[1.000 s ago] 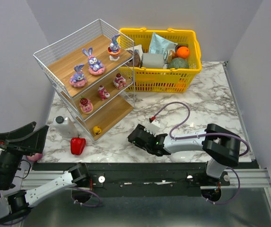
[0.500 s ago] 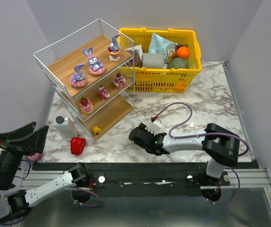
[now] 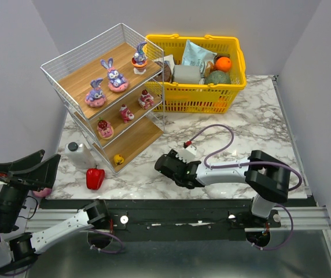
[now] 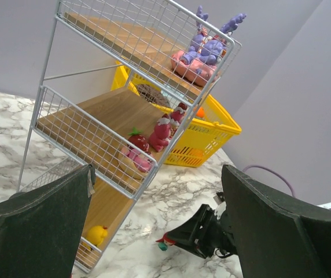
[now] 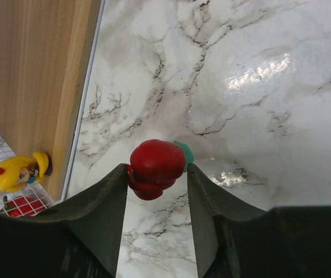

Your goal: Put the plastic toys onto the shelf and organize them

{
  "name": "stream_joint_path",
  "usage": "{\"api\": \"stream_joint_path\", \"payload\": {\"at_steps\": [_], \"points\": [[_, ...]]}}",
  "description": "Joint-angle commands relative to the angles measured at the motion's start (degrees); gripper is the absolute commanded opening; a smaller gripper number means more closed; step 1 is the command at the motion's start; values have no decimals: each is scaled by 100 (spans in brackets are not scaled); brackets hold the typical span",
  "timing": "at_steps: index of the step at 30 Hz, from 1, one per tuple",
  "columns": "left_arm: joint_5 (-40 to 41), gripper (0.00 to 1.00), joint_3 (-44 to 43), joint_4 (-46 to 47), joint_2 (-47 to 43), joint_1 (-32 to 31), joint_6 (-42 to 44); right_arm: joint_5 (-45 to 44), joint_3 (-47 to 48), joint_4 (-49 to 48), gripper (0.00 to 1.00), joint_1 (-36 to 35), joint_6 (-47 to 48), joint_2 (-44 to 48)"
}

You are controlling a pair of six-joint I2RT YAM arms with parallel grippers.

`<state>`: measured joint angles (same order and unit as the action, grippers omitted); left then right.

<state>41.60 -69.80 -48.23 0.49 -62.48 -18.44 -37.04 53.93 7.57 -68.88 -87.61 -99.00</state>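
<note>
My right gripper [image 5: 156, 174] sits low over the marble table [image 3: 241, 127], near the front of the shelf [image 3: 84, 75]. Its fingers are closing on a small red toy [image 5: 154, 161] with a green bit, with a gap still left on the right side. My left gripper [image 4: 157, 171] hangs off to the left, spread wide and holding nothing. On the shelf, 3 purple bunnies [image 3: 114, 75] stand on the top board, 3 pink-red figures [image 3: 126, 113] on the middle board, and 1 yellow figure [image 3: 118, 159] on the bottom board.
</note>
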Motion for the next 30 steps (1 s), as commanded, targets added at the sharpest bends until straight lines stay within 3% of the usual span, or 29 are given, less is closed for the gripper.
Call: {"api": "stream_joint_path", "payload": {"at_steps": [1, 8, 12, 18, 30], "points": [[137, 99, -165, -90, -409, -186, -2, -120, 170, 411, 48, 77, -177, -216], [155, 99, -174, -117, -427, -186, -20, 126, 346, 456, 33, 156, 121, -357], [164, 99, -183, -134, -436, -186, -20, 241, 644, 342, 26, 200, 1110, -418], [164, 99, -236, -169, -436, -186, -20, 557, 1425, 192, 23, 314, 2878, -603], [199, 99, -297, -196, -374, -186, 16, 1383, 2314, -89, 22, 692, 4154, -1226]]}}
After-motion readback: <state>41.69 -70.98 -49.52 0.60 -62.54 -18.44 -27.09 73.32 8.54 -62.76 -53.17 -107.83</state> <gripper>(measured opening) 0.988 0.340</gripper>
